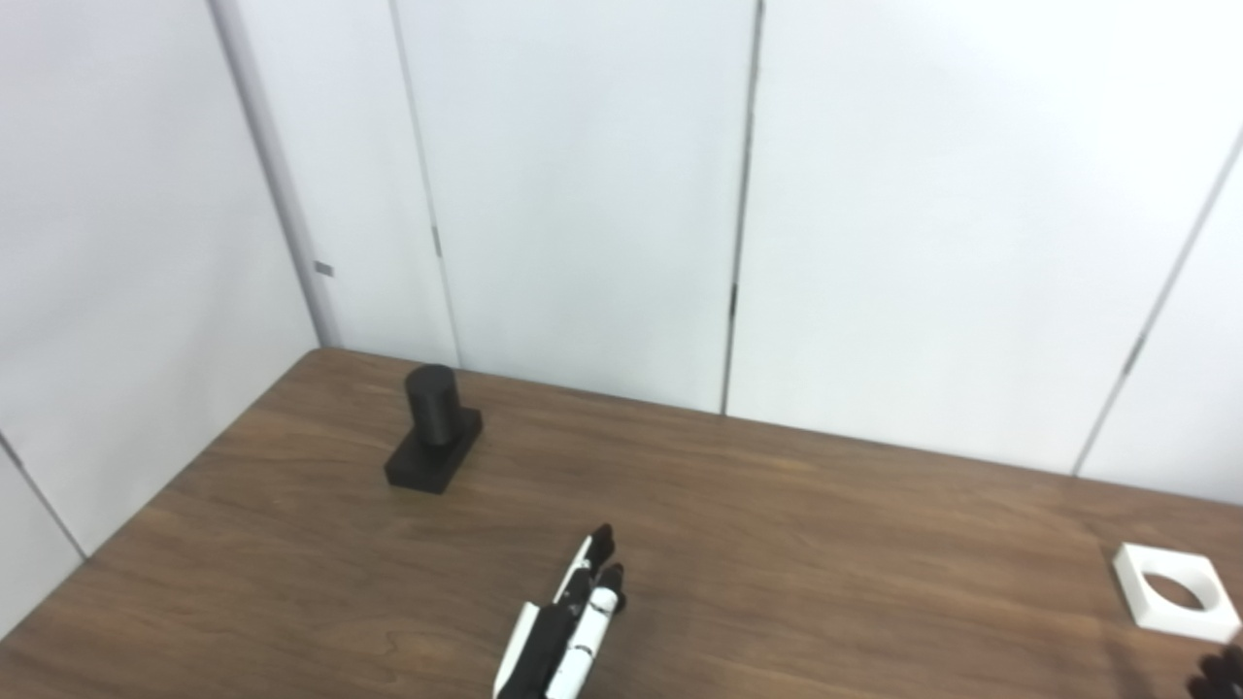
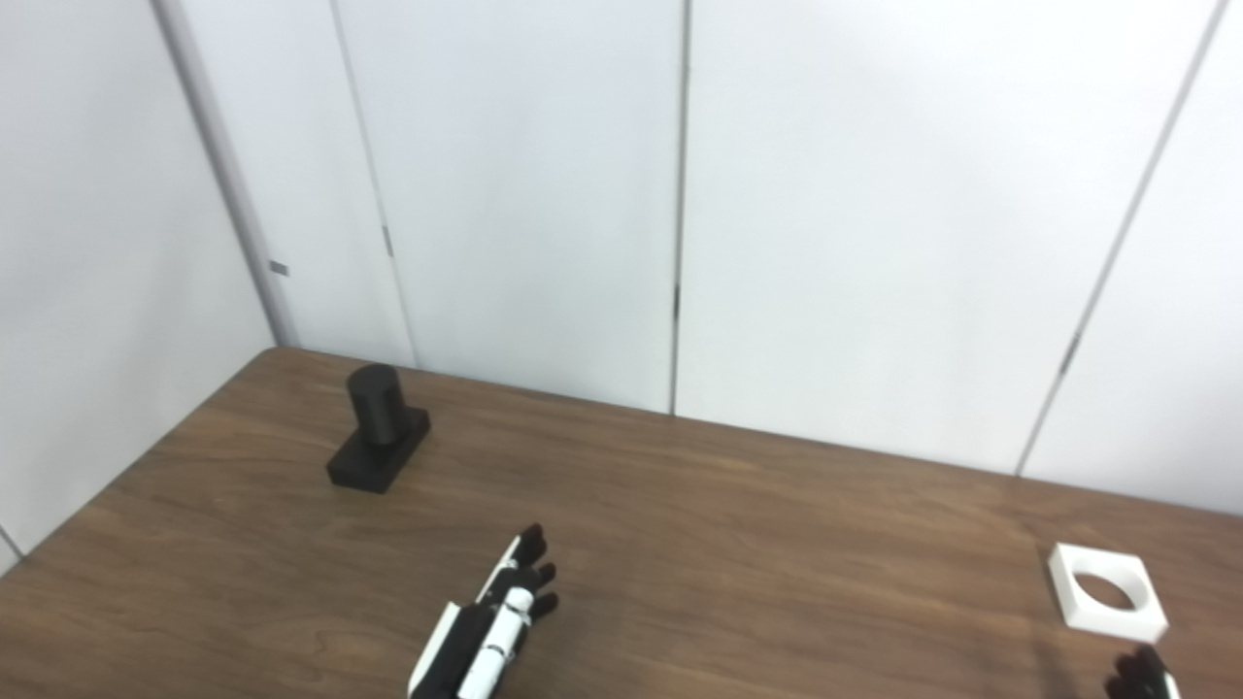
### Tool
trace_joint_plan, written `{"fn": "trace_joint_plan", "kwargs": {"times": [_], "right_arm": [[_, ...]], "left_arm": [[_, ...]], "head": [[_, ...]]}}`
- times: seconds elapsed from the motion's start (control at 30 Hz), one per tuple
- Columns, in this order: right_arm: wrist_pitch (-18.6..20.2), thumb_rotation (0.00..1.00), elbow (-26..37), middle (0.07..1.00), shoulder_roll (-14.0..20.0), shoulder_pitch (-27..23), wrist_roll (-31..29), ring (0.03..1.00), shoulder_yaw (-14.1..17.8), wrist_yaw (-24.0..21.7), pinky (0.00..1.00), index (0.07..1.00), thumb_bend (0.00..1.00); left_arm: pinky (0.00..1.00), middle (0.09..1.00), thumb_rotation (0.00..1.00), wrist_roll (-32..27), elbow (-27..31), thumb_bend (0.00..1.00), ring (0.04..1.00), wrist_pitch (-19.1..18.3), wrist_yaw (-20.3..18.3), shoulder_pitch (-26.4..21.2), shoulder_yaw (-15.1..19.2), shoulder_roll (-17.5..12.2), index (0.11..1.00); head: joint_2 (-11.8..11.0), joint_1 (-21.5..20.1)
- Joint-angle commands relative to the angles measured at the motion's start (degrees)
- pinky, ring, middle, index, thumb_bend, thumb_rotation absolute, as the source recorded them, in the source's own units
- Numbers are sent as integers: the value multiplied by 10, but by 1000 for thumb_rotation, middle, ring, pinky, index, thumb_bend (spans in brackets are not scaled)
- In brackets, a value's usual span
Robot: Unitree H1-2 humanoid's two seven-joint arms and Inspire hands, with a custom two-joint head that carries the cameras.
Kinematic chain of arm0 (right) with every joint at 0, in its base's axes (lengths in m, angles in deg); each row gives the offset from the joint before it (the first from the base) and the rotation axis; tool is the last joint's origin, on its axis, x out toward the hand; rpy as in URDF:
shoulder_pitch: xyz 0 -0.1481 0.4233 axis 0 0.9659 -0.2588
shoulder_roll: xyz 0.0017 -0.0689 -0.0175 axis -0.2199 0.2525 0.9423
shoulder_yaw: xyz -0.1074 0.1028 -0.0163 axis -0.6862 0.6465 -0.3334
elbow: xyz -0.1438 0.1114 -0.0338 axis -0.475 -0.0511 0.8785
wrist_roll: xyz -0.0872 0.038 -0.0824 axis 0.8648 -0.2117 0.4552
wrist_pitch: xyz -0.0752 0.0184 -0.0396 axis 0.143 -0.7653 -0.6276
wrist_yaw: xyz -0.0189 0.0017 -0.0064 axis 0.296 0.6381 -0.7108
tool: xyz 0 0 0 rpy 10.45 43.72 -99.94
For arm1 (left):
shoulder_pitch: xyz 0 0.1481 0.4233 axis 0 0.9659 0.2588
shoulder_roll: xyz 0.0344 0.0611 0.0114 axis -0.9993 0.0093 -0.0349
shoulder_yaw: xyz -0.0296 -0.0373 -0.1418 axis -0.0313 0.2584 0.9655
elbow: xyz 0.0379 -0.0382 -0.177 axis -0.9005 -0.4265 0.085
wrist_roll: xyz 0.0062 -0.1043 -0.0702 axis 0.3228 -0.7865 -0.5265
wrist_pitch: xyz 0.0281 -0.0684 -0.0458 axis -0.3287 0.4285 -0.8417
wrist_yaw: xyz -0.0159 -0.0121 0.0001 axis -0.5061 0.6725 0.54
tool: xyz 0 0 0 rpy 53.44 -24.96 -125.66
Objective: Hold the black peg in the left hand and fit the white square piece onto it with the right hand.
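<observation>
The black cylindrical peg on its rectangular black base [image 1: 434, 428] stands upright at the far left of the brown wood-grain table [image 1: 777, 544], well ahead of the left hand [image 1: 568, 621], which holds nothing, fingers outstretched. The flat white square piece with a round hole [image 2: 1107, 591] lies at the right edge, just beyond the right hand [image 2: 1138, 673], whose state I cannot tell. Both look rigid, light plastic: I'd grip the peg by its base and the square by its outer edges.

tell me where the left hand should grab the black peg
Probably the upright round post of the black peg, from its near right side, which the left hand, fingers straight, has yet to reach. The post stands clear above the low flat base, so fingers and thumb can wrap it; the base hugs the table.
</observation>
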Motion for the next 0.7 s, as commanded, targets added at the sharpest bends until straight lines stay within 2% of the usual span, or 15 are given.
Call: {"fn": "trace_joint_plan", "kwargs": {"times": [0.0, 0.2, 0.3, 0.33, 0.37, 0.43, 0.5, 0.57, 0.67], "right_arm": [[-13, 1000, -38, 968, -9, 16, -4, 1000, 4, -2, 1000, 1000, 629], [-16, 1000, -38, 954, -13, 19, -5, 989, 4, -6, 1000, 1000, 645], [-10, 1000, -32, 947, -17, 21, -6, 992, 5, -3, 1000, 994, 670], [-8, 1000, -31, 946, -17, 22, -6, 993, 7, -2, 1000, 993, 675], [-8, 1000, -30, 951, -17, 22, -6, 997, 8, -1, 1000, 997, 679], [-12, 1000, -33, 968, -13, 20, -8, 1000, 8, -8, 1000, 1000, 688], [-12, 1000, -34, 994, -9, 20, -11, 1000, 6, -13, 1000, 1000, 725], [-11, 1000, -33, 999, -10, 20, -8, 1000, 6, -12, 1000, 1000, 735], [-11, 1000, -33, 998, -12, 21, 2, 1000, 5, -6, 1000, 1000, 751]], "left_arm": [[933, 1000, 797, 1, 0, 410, 985, -2, -3, 39, -9, 21, 999], [922, 1000, 755, 30, -2, 393, 978, 2, -3, 36, -16, 3, 1000], [913, 998, 553, 68, 11, 436, 966, -10, 3, 40, -17, -5, 998], [913, 996, 509, 77, 23, 448, 962, -17, 8, 42, -13, -3, 997], [908, 984, 403, 84, 31, 472, 954, -23, 11, 44, -9, 0, 990], [897, 969, 289, 104, 53, 502, 944, -36, 23, 43, 1, 6, 980], [842, 942, 184, 140, 76, 552, 919, -50, 34, 37, 9, 3, 957], [806, 921, 177, 174, 95, 561, 892, -62, 40, 30, 15, -6, 941], [801, 906, 261, 199, 127, 544, 876, -91, 30, 16, 32, -23, 931]], "head": [[4, -6], [6, -18], [9, -23], [11, -25], [11, -25], [11, -25], [14, -25], [14, -28], [12, -25]]}}
